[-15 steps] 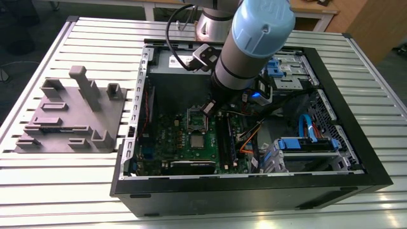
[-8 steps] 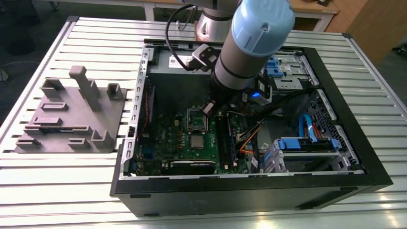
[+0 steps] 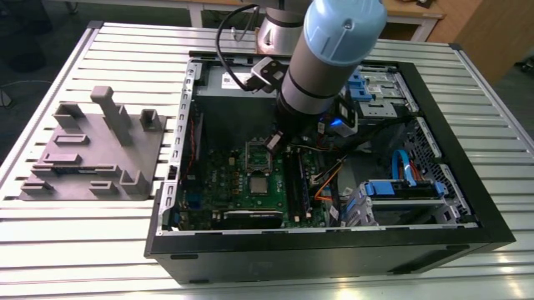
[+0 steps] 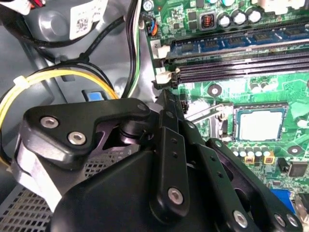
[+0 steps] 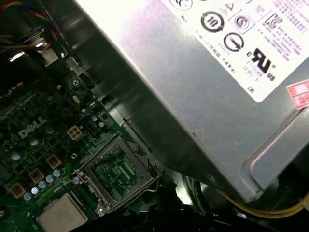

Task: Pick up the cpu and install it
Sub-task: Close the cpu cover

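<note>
**CPU seated on the board, claw above it**

I see the cpu (image 3: 259, 185) (image 4: 259, 125) (image 5: 59, 215) lying flat on the green motherboard (image 3: 237, 187), beside the raised socket bracket (image 5: 118, 170). My gripper (image 3: 276, 142) hangs just above the bracket; its claw is shut.

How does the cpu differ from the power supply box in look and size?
The cpu is a small flat square; the power supply box is a far bigger block. The cpu's top shows no label; the power supply box bears a white one. Both are grey metal.
</note>
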Controlling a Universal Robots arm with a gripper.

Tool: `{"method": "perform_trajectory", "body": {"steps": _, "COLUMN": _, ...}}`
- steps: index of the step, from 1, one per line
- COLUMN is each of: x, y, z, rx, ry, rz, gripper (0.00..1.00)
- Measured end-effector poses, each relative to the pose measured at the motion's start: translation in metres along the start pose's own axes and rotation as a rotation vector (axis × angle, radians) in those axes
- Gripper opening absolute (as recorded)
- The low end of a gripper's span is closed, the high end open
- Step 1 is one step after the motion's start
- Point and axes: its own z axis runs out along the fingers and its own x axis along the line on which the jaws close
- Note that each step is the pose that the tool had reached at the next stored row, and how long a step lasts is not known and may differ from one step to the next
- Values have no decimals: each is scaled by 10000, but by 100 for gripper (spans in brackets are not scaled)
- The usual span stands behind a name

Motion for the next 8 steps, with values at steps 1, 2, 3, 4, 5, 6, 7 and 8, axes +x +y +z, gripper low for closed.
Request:
{"method": "perform_trajectory", "body": {"steps": 1, "x": 1, "y": 4, "z": -9, "rx": -3, "ry": 5, "rz": -26, "gripper": 10}}
{"method": "perform_trajectory", "body": {"steps": 2, "x": 0, "y": 7, "z": -21, "rx": -5, "ry": 11, "rz": -55, "gripper": 10}}
{"method": "perform_trajectory", "body": {"steps": 3, "x": 0, "y": 10, "z": -33, "rx": -8, "ry": 16, "rz": -82, "gripper": 10}}
{"method": "perform_trajectory", "body": {"steps": 4, "x": 0, "y": 15, "z": -46, "rx": -10, "ry": 22, "rz": -107, "gripper": 10}}
{"method": "perform_trajectory", "body": {"steps": 5, "x": 1, "y": 19, "z": -58, "rx": -13, "ry": 27, "rz": -132, "gripper": 10}}
{"method": "perform_trajectory", "body": {"steps": 6, "x": 1, "y": 23, "z": -70, "rx": -16, "ry": 32, "rz": -157, "gripper": 10}}
{"method": "perform_trajectory", "body": {"steps": 7, "x": 1, "y": 27, "z": -82, "rx": -17, "ry": 38, "rz": -185, "gripper": 10}}
{"method": "perform_trajectory", "body": {"steps": 8, "x": 1, "y": 31, "z": -94, "rx": -20, "ry": 42, "rz": -210, "gripper": 10}}
